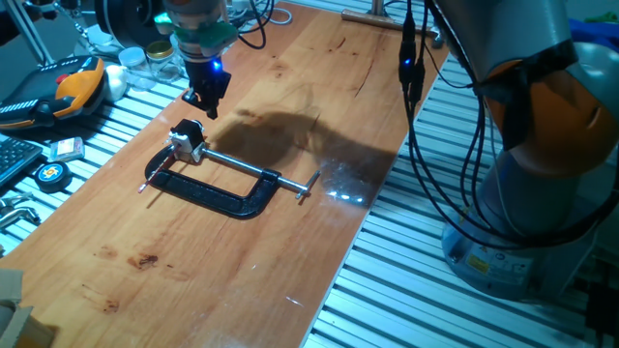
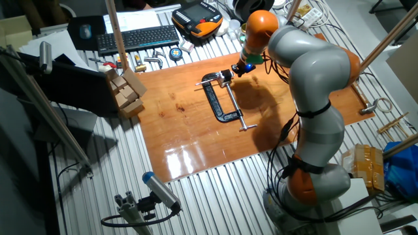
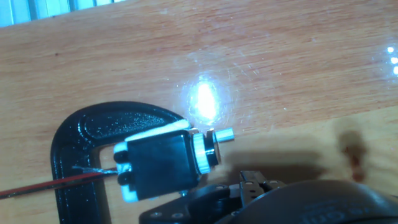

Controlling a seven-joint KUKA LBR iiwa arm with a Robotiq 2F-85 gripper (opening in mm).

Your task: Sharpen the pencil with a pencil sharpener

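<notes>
In one fixed view the gripper (image 1: pixel 206 97) hangs just above and beyond the pencil sharpener (image 1: pixel 187 138), held in the left end of the clamp (image 1: pixel 218 190) on the table (image 1: pixel 290 106); I cannot tell whether its fingers are spread. The other fixed view shows the same, too small for detail. In the hand view the pencil (image 3: pixel 56 182) lies with its tip at the sharpener's left face, seemingly in the hole. Likely step: regrasping; next, pinch the pencil and twist
</notes>
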